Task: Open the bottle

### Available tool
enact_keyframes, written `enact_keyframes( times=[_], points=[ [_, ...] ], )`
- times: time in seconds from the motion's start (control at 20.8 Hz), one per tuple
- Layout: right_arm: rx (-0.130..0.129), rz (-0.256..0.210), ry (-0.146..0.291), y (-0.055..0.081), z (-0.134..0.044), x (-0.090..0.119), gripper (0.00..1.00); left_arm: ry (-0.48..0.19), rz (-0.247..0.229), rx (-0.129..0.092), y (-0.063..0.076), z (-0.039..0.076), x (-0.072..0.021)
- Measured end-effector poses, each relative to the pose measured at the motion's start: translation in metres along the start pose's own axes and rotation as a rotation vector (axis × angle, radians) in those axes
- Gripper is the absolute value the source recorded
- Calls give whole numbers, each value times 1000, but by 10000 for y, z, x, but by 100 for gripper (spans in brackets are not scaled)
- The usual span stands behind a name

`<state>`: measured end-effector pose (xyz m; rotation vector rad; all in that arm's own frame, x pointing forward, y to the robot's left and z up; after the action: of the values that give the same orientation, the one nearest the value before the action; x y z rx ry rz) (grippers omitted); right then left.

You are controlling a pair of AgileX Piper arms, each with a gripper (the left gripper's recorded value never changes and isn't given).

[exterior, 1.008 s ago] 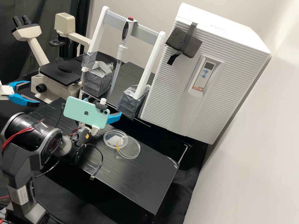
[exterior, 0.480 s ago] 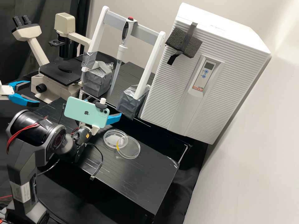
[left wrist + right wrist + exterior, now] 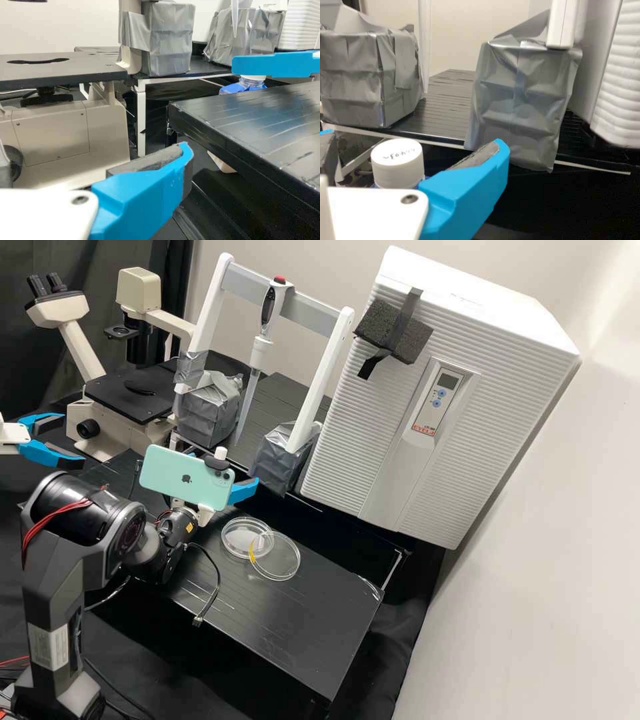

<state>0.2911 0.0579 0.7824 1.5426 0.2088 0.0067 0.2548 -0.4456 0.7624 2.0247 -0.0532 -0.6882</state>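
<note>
Bottle (image 3: 397,167) with a white cap stands between the right gripper's (image 3: 410,150) fingers (image 3: 470,182), which are closed around it. It sits near the grey taped blocks (image 3: 520,100), by the bench's (image 3: 280,613) far side. The left gripper (image 3: 70,439) hangs beside the microscope (image 3: 113,400), fingers released and holding nothing.
</note>
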Motion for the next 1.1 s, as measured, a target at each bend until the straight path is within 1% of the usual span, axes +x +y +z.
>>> enact_keyframes(
  times=[0.34, 1.1],
  points=[
    [1, 4, -11, -5, 19, 26, 0, 0, 0, 0, 0, 0, 0],
    [0, 9, -6, 6, 11, 50, 0, 0, 0, 0, 0, 0, 0]
  ],
)
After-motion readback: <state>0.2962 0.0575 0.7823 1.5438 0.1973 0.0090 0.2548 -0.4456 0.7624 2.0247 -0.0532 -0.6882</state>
